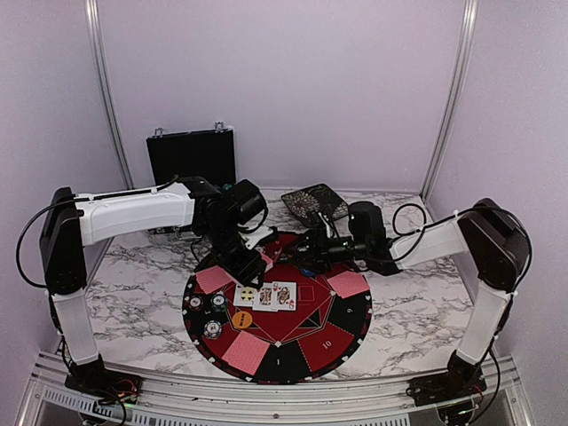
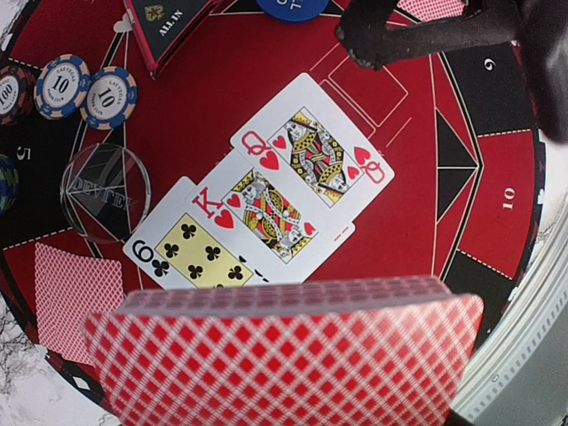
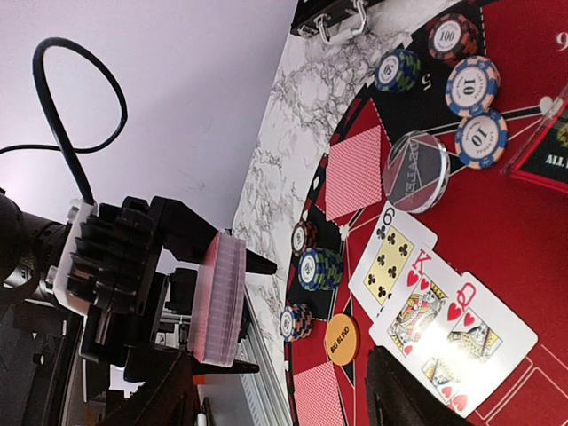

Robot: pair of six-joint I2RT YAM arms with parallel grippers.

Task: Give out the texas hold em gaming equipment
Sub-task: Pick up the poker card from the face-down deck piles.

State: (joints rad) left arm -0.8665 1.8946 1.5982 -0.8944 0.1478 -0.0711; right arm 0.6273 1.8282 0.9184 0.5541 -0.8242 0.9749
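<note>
Marbled tabletop [image 1: 133, 284] is seen beneath a round mat [image 1: 311, 342]. A deck [image 2: 284, 355] of red-backed cards is clamped in the left gripper [image 1: 241, 264] and held above the mat's left side, near three overlapping face-up cards [image 2: 266, 200] at its centre. The left forearm is reached inward, with the wrist bent down. The right gripper [image 1: 312, 246] is held low over the mat's far edge, fingers spread and nothing between them.

Centre of mat [image 1: 351, 333] blocked by three face-up cards [image 1: 266, 295]; chips [image 1: 217, 303] and orange disc [image 1: 241, 318] crowd its left side. Far half: left gripper [image 1: 253, 266] and right gripper [image 1: 306, 247] hang over it. Near-right sectors bare; marble table [image 1: 417, 311] right of mat open.
</note>
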